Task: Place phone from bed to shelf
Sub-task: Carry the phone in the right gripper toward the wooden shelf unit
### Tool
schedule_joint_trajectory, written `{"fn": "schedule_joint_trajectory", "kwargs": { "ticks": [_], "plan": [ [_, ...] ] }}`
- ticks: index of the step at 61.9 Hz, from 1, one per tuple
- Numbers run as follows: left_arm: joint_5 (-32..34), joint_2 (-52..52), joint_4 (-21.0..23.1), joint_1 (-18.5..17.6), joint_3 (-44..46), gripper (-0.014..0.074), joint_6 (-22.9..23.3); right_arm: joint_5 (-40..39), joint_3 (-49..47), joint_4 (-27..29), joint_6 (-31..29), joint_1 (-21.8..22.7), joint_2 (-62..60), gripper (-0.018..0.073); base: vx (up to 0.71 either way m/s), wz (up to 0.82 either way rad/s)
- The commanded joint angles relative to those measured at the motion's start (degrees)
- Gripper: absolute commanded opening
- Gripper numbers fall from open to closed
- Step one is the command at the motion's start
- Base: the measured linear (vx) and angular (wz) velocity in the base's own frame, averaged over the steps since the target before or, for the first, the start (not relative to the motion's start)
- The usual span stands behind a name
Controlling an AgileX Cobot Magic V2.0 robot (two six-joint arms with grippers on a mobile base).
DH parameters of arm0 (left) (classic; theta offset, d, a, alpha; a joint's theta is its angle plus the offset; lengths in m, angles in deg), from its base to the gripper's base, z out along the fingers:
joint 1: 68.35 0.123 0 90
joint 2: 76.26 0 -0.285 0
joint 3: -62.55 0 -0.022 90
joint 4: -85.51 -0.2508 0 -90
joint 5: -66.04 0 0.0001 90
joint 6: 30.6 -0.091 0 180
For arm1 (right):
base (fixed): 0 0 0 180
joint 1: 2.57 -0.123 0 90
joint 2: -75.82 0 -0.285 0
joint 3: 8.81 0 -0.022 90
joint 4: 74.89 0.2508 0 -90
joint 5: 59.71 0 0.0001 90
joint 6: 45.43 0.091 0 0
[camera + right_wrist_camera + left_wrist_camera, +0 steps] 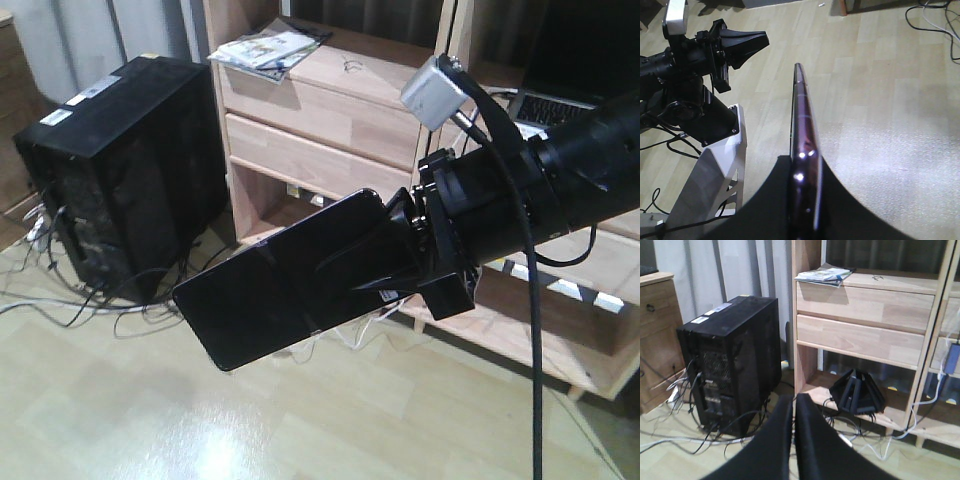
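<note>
My right jaws clamp the large glossy black smartphone (250,300) mid-air, near the pale-wood plank shelf (510,325); left jaws sit together, empty. I'd level it (it's tilted) before reaching in.

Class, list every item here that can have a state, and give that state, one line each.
phone: gripped at one end, in mid-air
right end effector: shut on the phone
left end effector: shut, empty
upper drawer: shut
lower drawer: shut
laptop: lid open
</note>
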Motion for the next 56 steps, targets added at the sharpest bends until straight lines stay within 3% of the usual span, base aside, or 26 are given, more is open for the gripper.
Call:
{"fn": "schedule_joint_trajectory", "kwargs": {
  "ticks": [1, 22, 56],
  "plan": [
    [4.3, 0.3, 0.6, -0.2, -0.1, 0.0001, 0.2, 3.3, -1.5, 4.9, -0.2, 0.1, -2.0, -0.0004, 0.29, -0.03],
    [4.3, 0.3, 0.6, -0.2, -0.1, 0.0001, 0.2, 3.3, -1.5, 4.9, -0.2, 0.1, -2.0, -0.0004, 0.28, -0.18],
    [4.3, 0.3, 0.6, -0.2, -0.1, 0.0001, 0.2, 3.3, -1.5, 4.9, -0.2, 0.1, -2.0, -0.0004, 0.20, -0.42]
  ]
}}
